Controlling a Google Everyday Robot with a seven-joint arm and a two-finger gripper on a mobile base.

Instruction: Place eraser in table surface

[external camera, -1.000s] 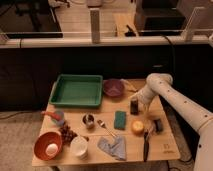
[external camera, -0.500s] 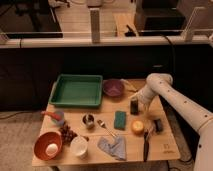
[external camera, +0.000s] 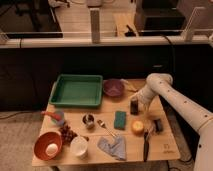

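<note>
Gripper (external camera: pixel 136 101) low over right side of slatted tan table surface (external camera: pixel 132 149), at the eraser (external camera: pixel 134 106): dark upright block right of purple bowl (external camera: pixel 113 87) and teal sponge (external camera: pixel 120 119). Finger opening: cannot tell. No visible change from 0.5 s ago.

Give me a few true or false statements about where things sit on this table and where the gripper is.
1. The gripper is at the eraser, right of the purple bowl. True.
2. The green tray is at the table surface's near right corner. False: far left.
3. The teal sponge lies inside the tray. False: it lies on the tabletop.
4. An egg-like object is in the orange bowl. True.
</note>
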